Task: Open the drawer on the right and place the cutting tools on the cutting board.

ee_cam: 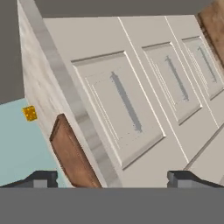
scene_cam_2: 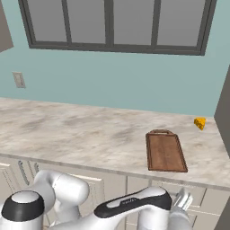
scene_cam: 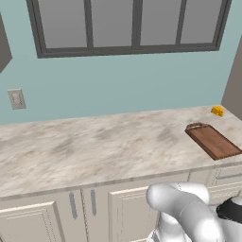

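The drawer [ee_cam: 122, 109] is the top one of a stack of cream panelled fronts under the counter; it stands shut, with a grey bar handle [ee_cam: 127, 103] across it. In the rolled hand view my gripper [ee_cam: 113, 180] faces this front a short way off, open, with nothing between its fingertips [ee_cam: 41, 179]. The dark reddish-brown cutting board [scene_cam_2: 165, 152] lies on the counter right above the drawer [scene_cam_2: 197, 193], also seen edge-on as the cutting board [ee_cam: 72, 153] and as the cutting board [scene_cam: 213, 140]. The cutting tools are hidden.
A small yellow object [scene_cam_2: 200, 122] sits at the counter's back right corner, by a dark side wall [scene_cam_2: 223, 112]. Two more drawer fronts [ee_cam: 175, 81] lie below the top one. Cabinet doors with grey handles [scene_cam: 82, 203] stand to the left. The marble counter [scene_cam: 94, 146] stretches left.
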You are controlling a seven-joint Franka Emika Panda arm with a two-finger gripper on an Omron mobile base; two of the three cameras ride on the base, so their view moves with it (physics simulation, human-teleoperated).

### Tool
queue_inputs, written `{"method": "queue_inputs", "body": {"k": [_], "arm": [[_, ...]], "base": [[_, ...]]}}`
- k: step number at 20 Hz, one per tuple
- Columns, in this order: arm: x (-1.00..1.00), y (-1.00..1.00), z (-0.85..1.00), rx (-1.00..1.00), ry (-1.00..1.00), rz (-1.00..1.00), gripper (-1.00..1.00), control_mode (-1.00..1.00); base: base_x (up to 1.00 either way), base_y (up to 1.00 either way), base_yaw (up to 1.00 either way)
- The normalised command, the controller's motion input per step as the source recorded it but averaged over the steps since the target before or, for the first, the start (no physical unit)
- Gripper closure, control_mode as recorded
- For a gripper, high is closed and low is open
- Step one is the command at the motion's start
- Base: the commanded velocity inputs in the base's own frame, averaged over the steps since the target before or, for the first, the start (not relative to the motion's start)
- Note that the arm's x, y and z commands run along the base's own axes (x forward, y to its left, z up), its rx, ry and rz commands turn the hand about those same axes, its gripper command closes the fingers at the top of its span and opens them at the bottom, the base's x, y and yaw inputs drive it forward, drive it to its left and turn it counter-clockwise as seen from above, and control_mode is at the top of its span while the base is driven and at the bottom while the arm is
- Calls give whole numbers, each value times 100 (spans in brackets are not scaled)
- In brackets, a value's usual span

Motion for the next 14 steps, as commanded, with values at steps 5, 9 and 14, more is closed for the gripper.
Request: {"method": "queue_inputs", "body": {"k": [5, 9, 14], "arm": [[0, 13, -38, -5, -37, 19, -100, -100], [0, 6, -31, -2, -36, 18, -100, -100], [12, 4, -15, -1, -18, 2, -100, -100]], "base": [[0, 0, 0], [0, 0, 0], [0, 0, 0]]}}
